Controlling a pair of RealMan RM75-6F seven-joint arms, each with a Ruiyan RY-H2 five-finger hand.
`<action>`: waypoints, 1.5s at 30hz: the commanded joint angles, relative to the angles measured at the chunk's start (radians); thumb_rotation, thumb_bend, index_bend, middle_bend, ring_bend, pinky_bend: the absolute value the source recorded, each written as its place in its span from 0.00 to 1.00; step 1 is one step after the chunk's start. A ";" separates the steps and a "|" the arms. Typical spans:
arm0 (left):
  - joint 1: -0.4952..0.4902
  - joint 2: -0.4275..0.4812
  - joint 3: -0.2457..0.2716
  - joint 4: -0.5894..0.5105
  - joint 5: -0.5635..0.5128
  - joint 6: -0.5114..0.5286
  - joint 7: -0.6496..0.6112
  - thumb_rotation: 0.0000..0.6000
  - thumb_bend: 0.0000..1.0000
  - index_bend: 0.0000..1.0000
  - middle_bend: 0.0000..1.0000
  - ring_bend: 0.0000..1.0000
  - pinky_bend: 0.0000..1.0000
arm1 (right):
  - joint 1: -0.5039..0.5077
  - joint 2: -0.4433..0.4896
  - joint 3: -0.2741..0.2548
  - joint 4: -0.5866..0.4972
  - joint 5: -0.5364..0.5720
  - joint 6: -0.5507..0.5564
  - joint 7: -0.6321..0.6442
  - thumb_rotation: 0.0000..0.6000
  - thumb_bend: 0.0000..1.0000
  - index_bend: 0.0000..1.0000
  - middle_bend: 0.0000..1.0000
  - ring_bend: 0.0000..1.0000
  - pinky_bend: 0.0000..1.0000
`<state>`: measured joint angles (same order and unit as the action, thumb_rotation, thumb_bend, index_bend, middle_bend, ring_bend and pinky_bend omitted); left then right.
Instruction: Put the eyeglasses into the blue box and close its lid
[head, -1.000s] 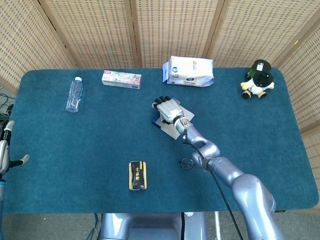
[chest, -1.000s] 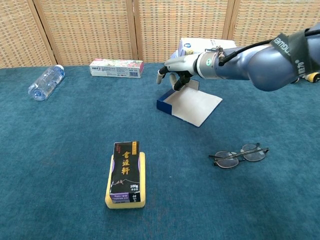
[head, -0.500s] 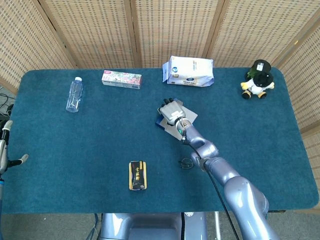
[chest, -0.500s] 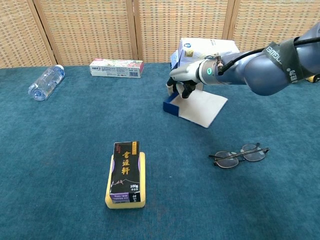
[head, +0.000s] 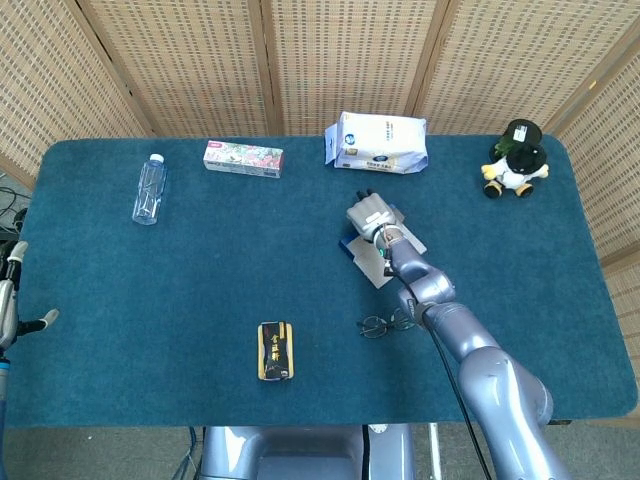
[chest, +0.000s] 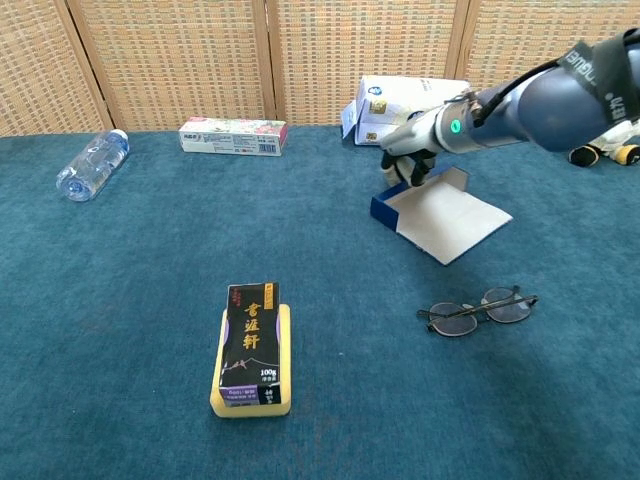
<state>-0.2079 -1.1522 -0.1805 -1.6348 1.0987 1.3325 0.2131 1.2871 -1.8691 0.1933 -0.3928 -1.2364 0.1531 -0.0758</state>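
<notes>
gripping the far edge of the blue box (chest: 430, 203) with my right hand (chest: 408, 160), its lid (chest: 458, 222) lying open on the cloth. the eyeglasses (chest: 477, 310) rest near the box, untouched. my left hand (head: 12, 300) hangs open at the table's edge.

A matt, napped teal cloth is covering the table (chest: 120, 400). Under the fingers (chest: 410, 170) of the smooth, glossy grey metal-looking right hand (head: 368, 215), the blue box (chest: 440, 212) is showing matt cardboard with a pale paper-like lid. Near those fingers, the eyeglasses (chest: 477, 310) are showing thin dark wire rims and clear lenses. Well away from them, the water bottle (chest: 90, 164) is gleaming as clear plastic, and the screens (head: 330, 60) behind are looking like woven cane in wood frames.
</notes>
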 joint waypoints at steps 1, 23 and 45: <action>0.000 -0.001 0.002 -0.003 0.004 0.002 0.003 1.00 0.00 0.00 0.00 0.00 0.00 | -0.013 0.003 -0.009 0.047 0.039 -0.032 -0.024 1.00 1.00 0.38 0.35 0.05 0.08; -0.009 -0.014 0.020 -0.010 0.030 0.005 0.027 1.00 0.00 0.00 0.00 0.00 0.00 | -0.048 0.085 -0.118 0.058 0.065 -0.076 0.080 1.00 0.97 0.31 0.10 0.02 0.08; -0.018 -0.023 0.028 0.001 0.033 -0.014 0.031 1.00 0.00 0.00 0.00 0.00 0.00 | -0.434 0.533 -0.104 -0.996 -0.062 0.797 -0.006 1.00 0.18 0.25 0.00 0.00 0.06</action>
<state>-0.2268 -1.1751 -0.1517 -1.6330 1.1304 1.3175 0.2458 0.9671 -1.4824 0.1550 -1.1803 -1.1718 0.8454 -0.1242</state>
